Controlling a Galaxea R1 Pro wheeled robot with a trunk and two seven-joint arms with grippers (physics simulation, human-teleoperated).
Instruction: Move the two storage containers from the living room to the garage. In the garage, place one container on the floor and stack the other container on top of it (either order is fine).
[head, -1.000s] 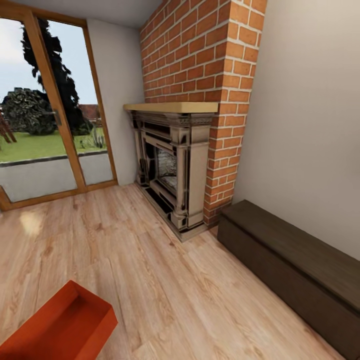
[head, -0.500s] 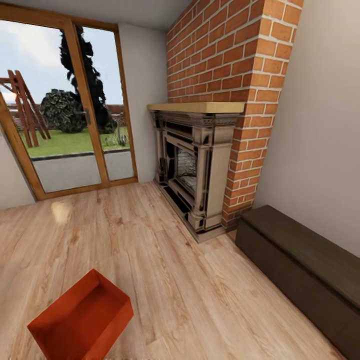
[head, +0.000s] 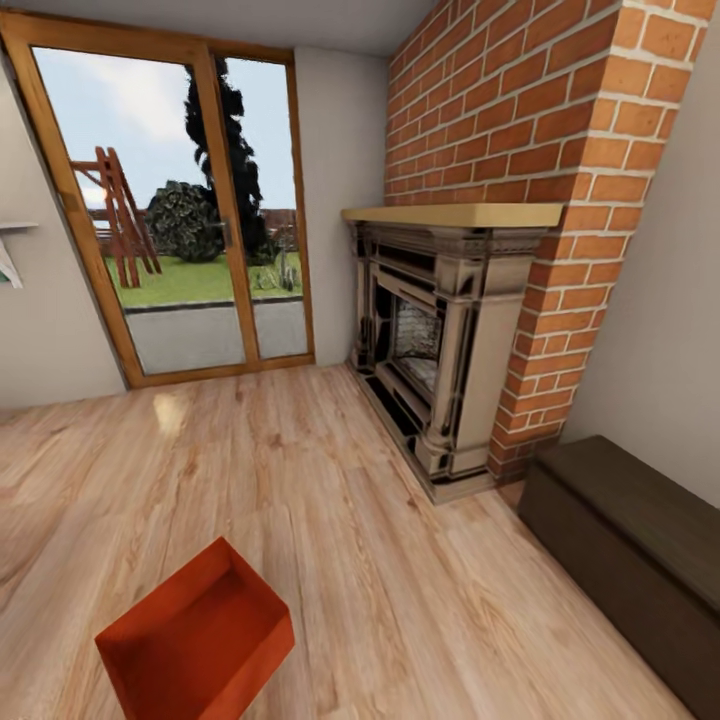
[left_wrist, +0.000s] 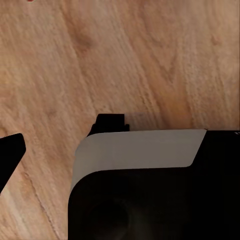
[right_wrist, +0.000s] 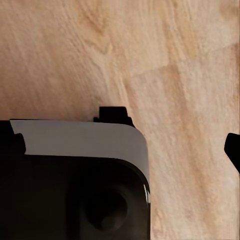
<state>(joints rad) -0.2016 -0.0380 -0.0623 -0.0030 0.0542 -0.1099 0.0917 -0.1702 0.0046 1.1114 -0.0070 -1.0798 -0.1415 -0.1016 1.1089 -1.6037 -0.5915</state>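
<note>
A single red-orange storage container, open top up and empty, sits on the living room's light wood-plank floor at about 7 o'clock in the head view, well apart from the brick fireplace at 2 o'clock, the glazed wood-framed doors at 11 o'clock and the dark low bench at 4 o'clock. Both wrist views look down over dark-and-grey robot bodywork onto bare planks, with a dark finger tip at the edge of the left one and another at the edge of the right. From so little, whether either tool is spread wide or drawn narrow cannot be told.
</note>
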